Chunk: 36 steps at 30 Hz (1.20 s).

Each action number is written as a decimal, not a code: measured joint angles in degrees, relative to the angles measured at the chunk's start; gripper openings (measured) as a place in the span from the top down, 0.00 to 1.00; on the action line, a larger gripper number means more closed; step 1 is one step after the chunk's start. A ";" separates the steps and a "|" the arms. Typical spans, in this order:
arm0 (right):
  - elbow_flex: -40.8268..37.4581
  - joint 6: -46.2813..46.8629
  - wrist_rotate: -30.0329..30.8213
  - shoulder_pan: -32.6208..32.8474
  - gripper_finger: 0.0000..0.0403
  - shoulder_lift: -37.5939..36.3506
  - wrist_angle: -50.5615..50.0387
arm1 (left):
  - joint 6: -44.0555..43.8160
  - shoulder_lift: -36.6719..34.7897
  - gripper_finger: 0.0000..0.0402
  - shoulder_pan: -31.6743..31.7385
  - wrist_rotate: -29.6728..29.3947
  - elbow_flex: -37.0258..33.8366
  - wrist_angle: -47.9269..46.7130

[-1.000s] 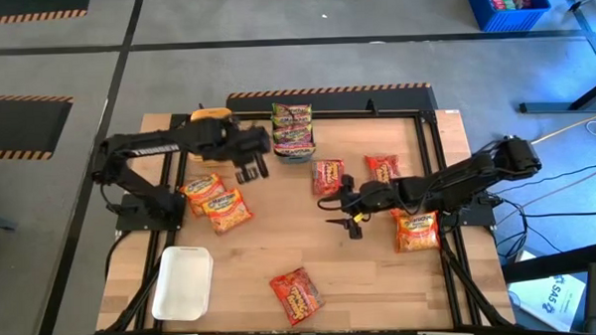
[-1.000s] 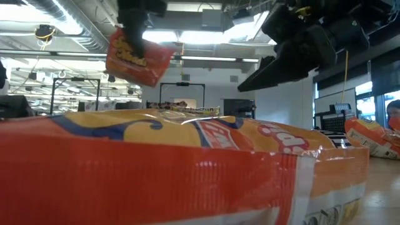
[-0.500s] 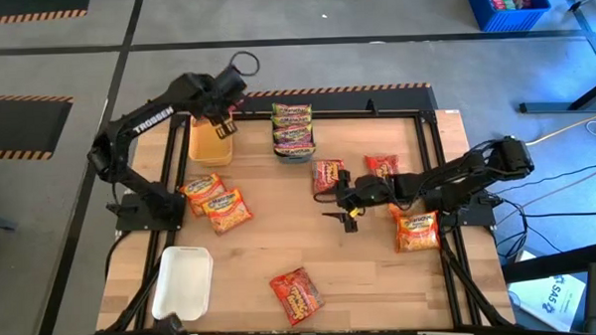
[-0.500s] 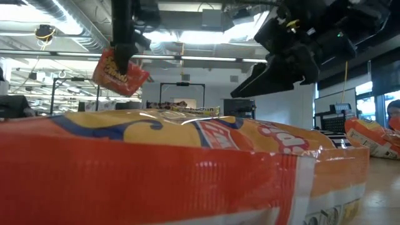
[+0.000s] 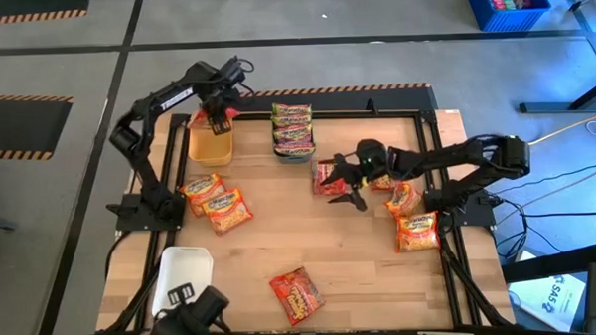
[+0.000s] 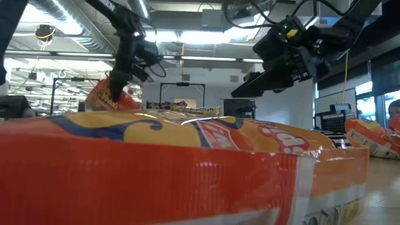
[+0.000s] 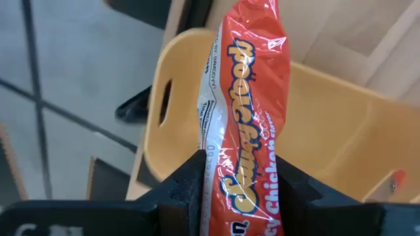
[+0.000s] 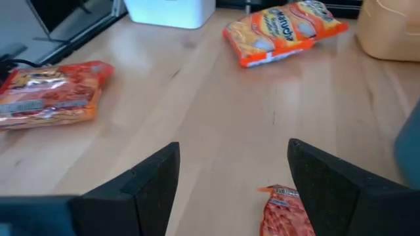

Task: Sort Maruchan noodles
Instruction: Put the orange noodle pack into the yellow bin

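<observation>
Packet carried to yellow tray.
Left gripper (image 7: 239, 177), clamped on an orange packet (image 7: 246, 111), has moved over the tray (image 5: 210, 146); right gripper (image 5: 350, 189), jaws apart and empty, now nears a red packet (image 5: 327, 175).

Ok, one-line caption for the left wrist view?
Left gripper holds an orange noodle packet above the yellow tray.

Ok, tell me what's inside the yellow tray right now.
The yellow tray looks bare where its floor shows. The left pincer holds an orange Maruchan packet above it, not yet dropped in. The packet and pincer cover part of the tray floor.
</observation>
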 joint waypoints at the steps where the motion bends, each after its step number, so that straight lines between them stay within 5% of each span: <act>1: 0.00 -0.24 -0.68 -0.22 0.34 0.00 -0.12 | 0.67 0.54 0.72 0.16 0.82 0.00 0.70; 5: -0.23 -2.34 -1.32 -0.06 0.34 0.00 -1.12 | 3.16 0.88 0.72 1.72 7.66 -0.01 4.96; 22: -2.69 -2.96 0.27 -0.07 0.34 0.00 0.60 | 9.26 0.83 0.72 5.70 17.38 -6.61 18.73; 36: -2.69 -2.43 0.03 -0.05 0.34 0.00 0.95 | 8.55 0.74 0.63 7.80 14.90 -13.55 28.40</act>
